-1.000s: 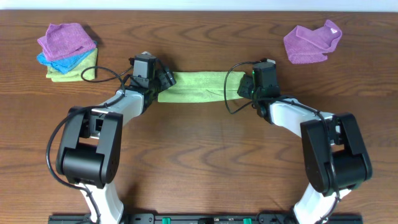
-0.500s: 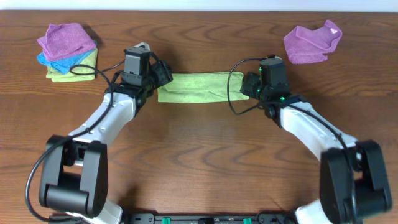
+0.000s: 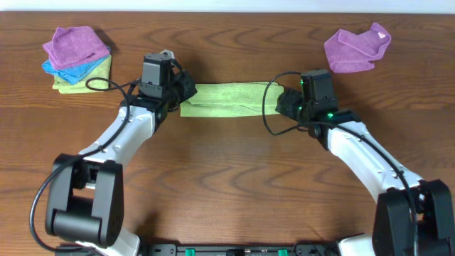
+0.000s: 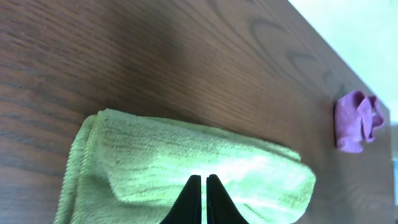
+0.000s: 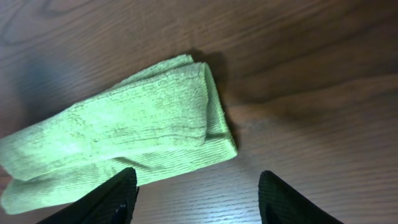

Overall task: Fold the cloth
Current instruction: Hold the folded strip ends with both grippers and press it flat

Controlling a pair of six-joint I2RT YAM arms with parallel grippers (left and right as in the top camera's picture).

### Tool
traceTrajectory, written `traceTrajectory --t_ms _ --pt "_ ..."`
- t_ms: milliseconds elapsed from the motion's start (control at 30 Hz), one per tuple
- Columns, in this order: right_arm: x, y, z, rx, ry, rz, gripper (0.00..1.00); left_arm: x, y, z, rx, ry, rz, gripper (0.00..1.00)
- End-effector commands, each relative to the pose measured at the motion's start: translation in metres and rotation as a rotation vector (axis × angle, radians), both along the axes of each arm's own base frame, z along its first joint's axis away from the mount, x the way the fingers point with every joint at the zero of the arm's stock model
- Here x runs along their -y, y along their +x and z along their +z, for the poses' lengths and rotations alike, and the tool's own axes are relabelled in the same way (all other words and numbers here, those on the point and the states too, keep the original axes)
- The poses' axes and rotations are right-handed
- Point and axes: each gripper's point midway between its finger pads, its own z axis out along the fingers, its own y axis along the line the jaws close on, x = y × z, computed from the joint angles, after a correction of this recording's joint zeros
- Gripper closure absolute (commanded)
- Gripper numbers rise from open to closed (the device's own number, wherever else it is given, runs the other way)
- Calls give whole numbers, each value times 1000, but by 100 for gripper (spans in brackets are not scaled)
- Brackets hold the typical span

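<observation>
Green cloth (image 3: 224, 99) lay folded to a strip near middle of bench; left tool (image 4: 200, 180) closed narrow, right tool (image 5: 198, 180) wide; another fold likely due.

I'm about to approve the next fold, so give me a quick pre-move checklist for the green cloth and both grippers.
1. The green cloth is folded into a flat strip: ok.
2. The right gripper is open, with the cloth end just ahead of it: ok.
3. The left gripper is open for a grasp: not ok, its jaws are shut.
4. The left gripper is holding cloth: not ok, it is empty.
5. The purple cloth and stacked cloths lie apart from the strip: ok.
</observation>
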Motion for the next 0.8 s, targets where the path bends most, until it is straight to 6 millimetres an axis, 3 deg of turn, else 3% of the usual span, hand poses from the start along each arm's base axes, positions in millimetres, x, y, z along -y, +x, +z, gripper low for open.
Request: traceTrajectory --t_ms 0,133,267,500,767 --pt "-3 2 8 -2 61 -35 36 1 4 -29 -76 -36 42 94" --pt "-3 0 2 -24 68 -51 31 11 7 -58 -121 -90 29 94" --pt "-2 0 -10 -59 89 -93 29 11 6 -74 -153 -92 41 94" --pt "-9 3 -36 -118 128 -116 31 2 2 -86 -184 -46 75 94" --pt "-13 8 -46 -122 157 -132 31 -5 -3 -93 -215 -8 99 94"
